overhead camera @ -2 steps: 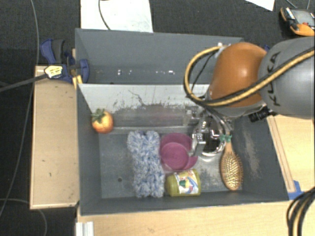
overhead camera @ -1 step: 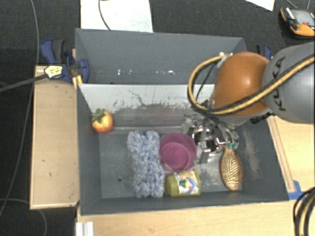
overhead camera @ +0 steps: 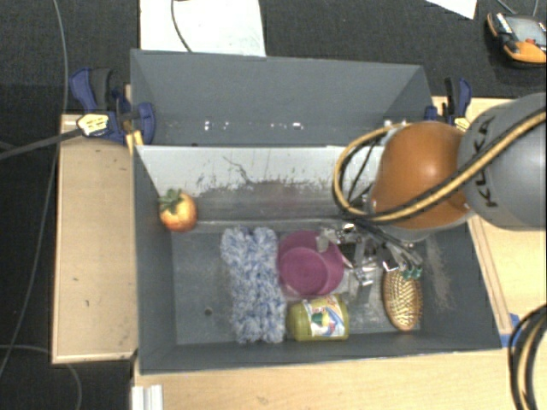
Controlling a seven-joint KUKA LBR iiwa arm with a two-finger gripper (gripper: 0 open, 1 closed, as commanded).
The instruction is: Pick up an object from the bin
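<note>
Open floor was left along the left side of the bin [overhead camera: 192, 293], broken only by a small apple [overhead camera: 178, 212] at the back-left corner. The middle and front were crowded by a blue knitted cloth [overhead camera: 252, 284], a magenta cup [overhead camera: 304, 265], a yellow-green jar [overhead camera: 318, 320] and a golden brush [overhead camera: 402, 302]. A bare strip was left beside the right wall.
</note>
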